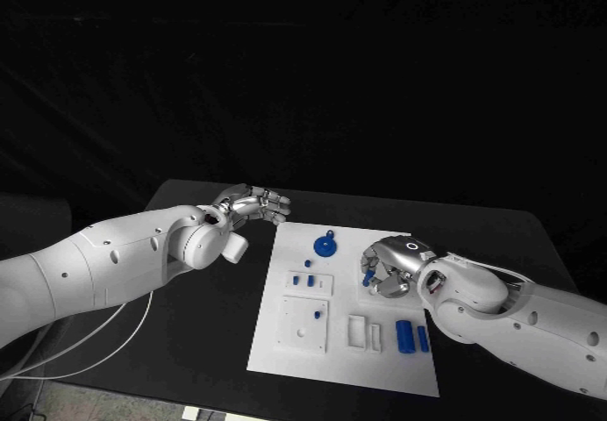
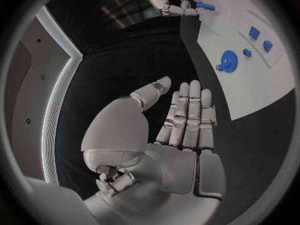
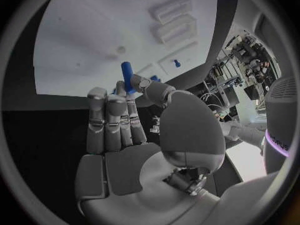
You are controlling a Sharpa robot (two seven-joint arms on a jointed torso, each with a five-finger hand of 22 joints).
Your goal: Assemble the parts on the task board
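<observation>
The right hand (image 1: 389, 266) pinches a slim blue peg (image 3: 125, 74) above the white task board (image 1: 341, 360); the left hand (image 2: 184, 116) hovers above the table, holding nothing

Head camera looks down; wrist cameras close behind hands; all share task board (image 1: 380, 368).

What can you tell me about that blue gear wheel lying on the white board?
The blue gear wheel looks like plastic: a flat round disc with fine teeth around its rim, a pale spot at its centre and a small knob sticking out at one edge. It lies flat near the far edge of the white board, and neither hand touches it.
</observation>
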